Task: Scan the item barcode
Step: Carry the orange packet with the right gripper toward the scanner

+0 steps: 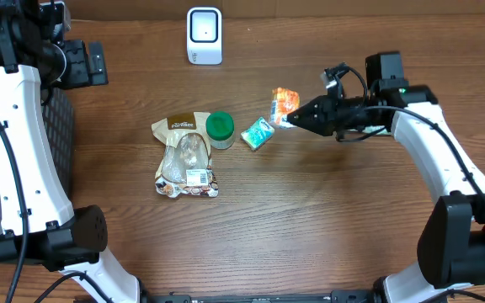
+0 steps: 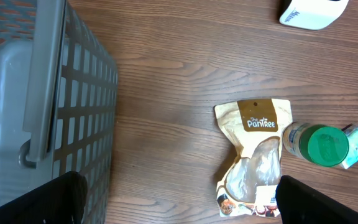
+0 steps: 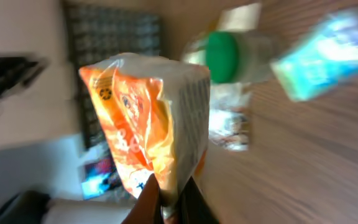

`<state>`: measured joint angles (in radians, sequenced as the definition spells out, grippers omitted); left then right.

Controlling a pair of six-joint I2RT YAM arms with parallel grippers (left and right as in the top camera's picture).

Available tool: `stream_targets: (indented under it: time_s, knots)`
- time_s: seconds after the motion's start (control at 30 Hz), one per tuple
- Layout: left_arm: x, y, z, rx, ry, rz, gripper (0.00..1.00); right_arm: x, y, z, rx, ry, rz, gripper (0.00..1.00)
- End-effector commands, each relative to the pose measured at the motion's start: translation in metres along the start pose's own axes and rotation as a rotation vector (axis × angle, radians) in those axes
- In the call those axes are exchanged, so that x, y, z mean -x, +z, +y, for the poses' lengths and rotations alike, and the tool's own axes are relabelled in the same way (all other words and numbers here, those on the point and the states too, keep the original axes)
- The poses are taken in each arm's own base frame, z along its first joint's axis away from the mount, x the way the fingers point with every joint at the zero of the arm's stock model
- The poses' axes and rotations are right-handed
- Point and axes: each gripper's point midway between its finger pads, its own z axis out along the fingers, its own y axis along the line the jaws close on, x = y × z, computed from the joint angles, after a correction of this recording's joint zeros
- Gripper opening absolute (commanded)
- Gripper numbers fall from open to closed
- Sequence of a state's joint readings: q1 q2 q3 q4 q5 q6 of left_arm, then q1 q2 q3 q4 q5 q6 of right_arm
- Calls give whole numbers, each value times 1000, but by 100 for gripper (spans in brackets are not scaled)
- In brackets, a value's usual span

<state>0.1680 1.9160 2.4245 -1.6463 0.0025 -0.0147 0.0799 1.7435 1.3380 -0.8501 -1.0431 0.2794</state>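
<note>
The right gripper (image 1: 290,121) is clenched on the lower edge of a small orange snack packet (image 1: 285,103), holding it up off the wooden tabletop (image 1: 327,219) just right of centre. The packet sits just beside a teal sachet (image 1: 258,133) and well apart from the white scanner (image 1: 204,35) at the far edge.

In the right wrist view the packet (image 3: 154,124) rises upright from the pinched fingers (image 3: 145,205). It is puffy and creased. One face is bright orange with pale lettering and a small round mark near the top corner. The adjoining face is white and carries fine dark print, too blurred to tell whether it is a barcode.

Left of the sachet a clear jar with a green lid (image 1: 220,129) lies touching a tan "Pantree" pouch (image 1: 186,156), whose clear window shows its contents.

The left gripper (image 1: 99,66) hangs released, jaws wide apart, at the far left corner beside a grey mesh basket (image 2: 42,93). Its wrist camera looks down on the pouch (image 2: 253,155), the jar (image 2: 322,145) and a corner of the scanner (image 2: 309,12).
</note>
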Motion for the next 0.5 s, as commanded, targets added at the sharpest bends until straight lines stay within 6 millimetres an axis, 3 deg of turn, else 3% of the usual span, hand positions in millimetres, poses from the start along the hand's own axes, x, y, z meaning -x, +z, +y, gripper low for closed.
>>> stream_targets:
  time_s: [0.0,0.1,0.2,0.33,0.47]
  knots:
    - [0,1,2,7,17,1,99,47,-33,-12,-362,-39,-197,4]
    - [0,1,2,7,17,1,100,68,-62,3,-545,-58,-274,4]
    - [0,1,2,7,17,1,99,91,-81,37,-643,-121,-350,4]
    - [0,1,2,7,17,1,99,121,-89,83,-714,-231,-458,4]
    - [0,1,2,7,17,1,100,147,-77,112,-820,-372,-578,4]
